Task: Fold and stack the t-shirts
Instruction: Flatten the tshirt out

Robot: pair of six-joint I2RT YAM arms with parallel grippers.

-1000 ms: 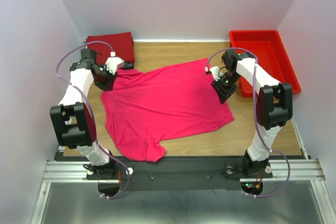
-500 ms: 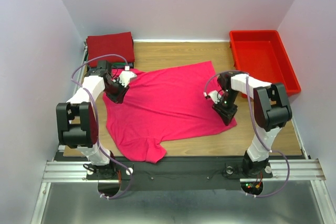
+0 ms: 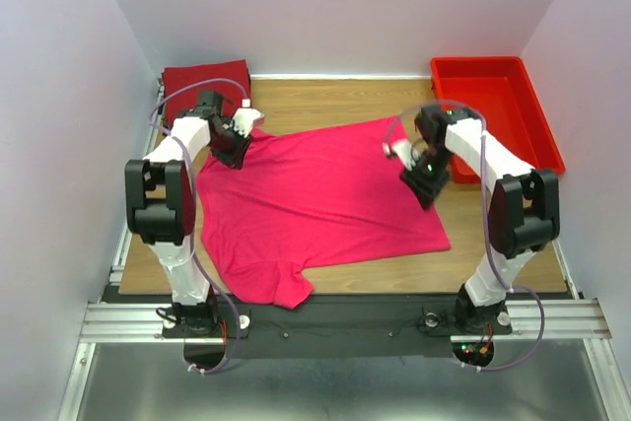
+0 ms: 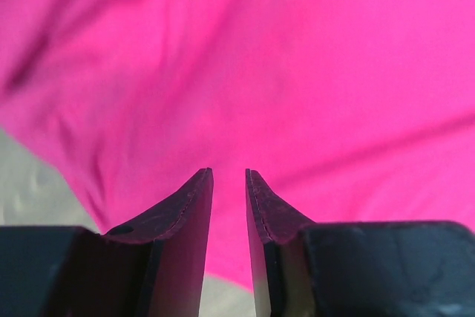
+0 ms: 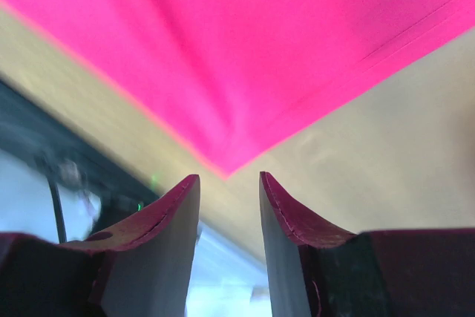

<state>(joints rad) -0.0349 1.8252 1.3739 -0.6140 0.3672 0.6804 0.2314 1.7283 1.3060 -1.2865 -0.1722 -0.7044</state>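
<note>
A bright pink t-shirt (image 3: 315,199) lies spread flat on the wooden table, one sleeve reaching the near edge. My left gripper (image 3: 233,152) hovers over its far-left shoulder. In the left wrist view its jaws (image 4: 228,172) stand slightly apart over the pink cloth (image 4: 297,72), with nothing between them. My right gripper (image 3: 428,192) hangs over the shirt's right edge. In the right wrist view it (image 5: 228,176) is open and empty, with a corner of the shirt (image 5: 245,50) just ahead. A folded dark red t-shirt (image 3: 207,81) lies at the far left.
A red plastic bin (image 3: 498,110) stands at the far right, close behind the right arm. Bare wood (image 3: 325,101) shows behind the pink shirt and along its right side (image 5: 356,161). The black rail (image 3: 335,313) runs along the table's near edge.
Both grippers swung toward the near side and then back up. The left gripper now sits farther right at the shoulder. The shirt's lower right corner lies a little farther out and flatter.
</note>
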